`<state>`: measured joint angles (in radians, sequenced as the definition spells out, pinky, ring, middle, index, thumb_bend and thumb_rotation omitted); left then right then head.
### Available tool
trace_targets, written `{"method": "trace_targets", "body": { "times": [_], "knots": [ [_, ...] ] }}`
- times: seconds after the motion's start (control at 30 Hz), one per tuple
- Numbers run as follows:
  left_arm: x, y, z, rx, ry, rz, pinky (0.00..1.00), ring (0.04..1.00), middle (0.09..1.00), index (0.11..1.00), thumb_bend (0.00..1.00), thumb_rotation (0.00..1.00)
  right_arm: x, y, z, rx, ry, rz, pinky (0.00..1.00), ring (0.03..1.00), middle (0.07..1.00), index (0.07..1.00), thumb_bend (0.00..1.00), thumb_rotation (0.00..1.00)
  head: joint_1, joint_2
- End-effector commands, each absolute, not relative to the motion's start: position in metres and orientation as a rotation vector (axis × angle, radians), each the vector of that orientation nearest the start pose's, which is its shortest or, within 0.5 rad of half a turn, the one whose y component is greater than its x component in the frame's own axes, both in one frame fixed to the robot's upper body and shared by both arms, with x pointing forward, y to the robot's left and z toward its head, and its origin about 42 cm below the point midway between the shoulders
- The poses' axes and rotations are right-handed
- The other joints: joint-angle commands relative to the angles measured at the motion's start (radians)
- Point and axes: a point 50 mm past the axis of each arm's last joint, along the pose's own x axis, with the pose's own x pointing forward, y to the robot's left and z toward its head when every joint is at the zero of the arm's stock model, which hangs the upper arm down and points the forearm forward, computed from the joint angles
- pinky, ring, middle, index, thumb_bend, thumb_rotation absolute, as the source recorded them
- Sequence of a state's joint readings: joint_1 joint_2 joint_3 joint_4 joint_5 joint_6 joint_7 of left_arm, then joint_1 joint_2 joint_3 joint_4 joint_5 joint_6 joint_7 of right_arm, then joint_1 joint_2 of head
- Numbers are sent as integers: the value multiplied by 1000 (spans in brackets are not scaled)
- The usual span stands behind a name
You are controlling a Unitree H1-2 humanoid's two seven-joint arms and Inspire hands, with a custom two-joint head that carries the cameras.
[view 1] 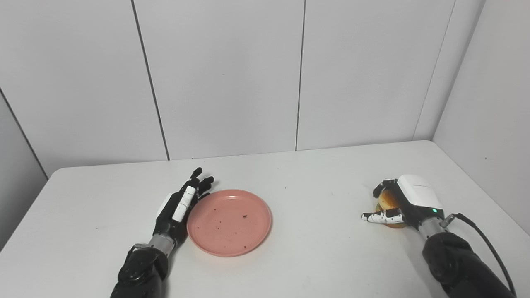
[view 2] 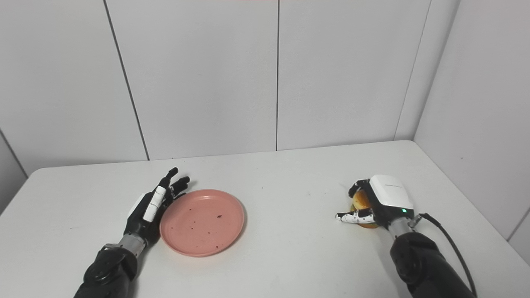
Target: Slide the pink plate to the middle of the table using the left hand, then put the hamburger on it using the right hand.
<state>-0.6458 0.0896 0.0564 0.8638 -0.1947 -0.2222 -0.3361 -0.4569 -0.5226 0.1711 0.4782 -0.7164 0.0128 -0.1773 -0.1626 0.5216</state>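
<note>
The plate (view 1: pixel 229 222) is salmon pink, flecked with small dark crumbs across its face. Left of the plate, the left hand (view 1: pixel 179 205) is black with a white strip along one finger. Well to the right of the plate, the right hand (view 1: pixel 403 203) is black under a glossy white shell with a tiny green light, its thumb white speckled with black. The hamburger (view 1: pixel 388 200) shows golden tan. The table (view 1: pixel 314 248) is plain white.

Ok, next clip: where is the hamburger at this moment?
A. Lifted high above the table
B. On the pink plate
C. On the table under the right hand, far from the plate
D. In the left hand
C: the hamburger sits on the table with the right hand and its fingers wrapped around it, while the pink plate lies beside the open left hand, with nothing but crumbs on it.
</note>
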Motion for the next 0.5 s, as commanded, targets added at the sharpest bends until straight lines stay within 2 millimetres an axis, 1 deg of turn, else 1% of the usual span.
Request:
{"method": "trace_targets", "body": {
  "times": [0.0,0.2,0.33,0.47],
  "knots": [
    [473,194,123,-103,-16,-383,916,935,876,957,945,798,433,-371,182,-1306,-94,-141,368,456,540,514,680,340,0,1],
    [473,194,123,-100,-15,-385,900,928,874,953,951,800,432,-370,187,-1302,-96,-138,384,470,551,530,681,344,0,2],
    [473,193,122,-103,-9,-382,903,927,873,951,953,796,431,-366,195,-1304,-113,-138,396,484,561,538,685,327,1,3],
    [473,192,122,-102,-8,-384,908,932,878,958,941,802,432,-360,208,-1304,-177,-142,376,462,539,529,694,335,2,1]
  ]
}}
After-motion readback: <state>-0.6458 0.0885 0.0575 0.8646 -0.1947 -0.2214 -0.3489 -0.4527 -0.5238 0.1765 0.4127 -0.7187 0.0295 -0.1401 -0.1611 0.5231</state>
